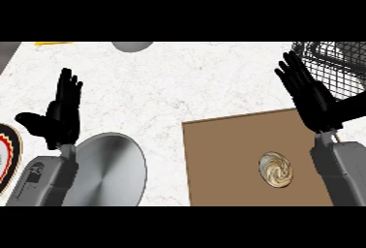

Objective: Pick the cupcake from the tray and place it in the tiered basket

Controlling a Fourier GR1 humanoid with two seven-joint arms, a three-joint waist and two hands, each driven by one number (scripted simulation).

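The cupcake point(276, 169), seen from above as a swirled tan and cream disc, sits on the brown tray point(221, 164) at the lower right. The tiered basket point(343, 63), made of dark wire mesh, stands at the upper right corner. My right hand point(309, 97) is open with straight fingers pointing up, above the tray's far right edge and just left of the basket, apart from the cupcake. My left hand point(63, 111) is open at the left, fingers up and thumb out, resting over the white counter.
A round grey metal plate point(107, 172) lies at the lower left beside my left forearm. A red and white rimmed plate point(8, 155) shows at the left edge. A grey round object point(131, 45) and a yellow item point(53, 43) sit at the far edge.
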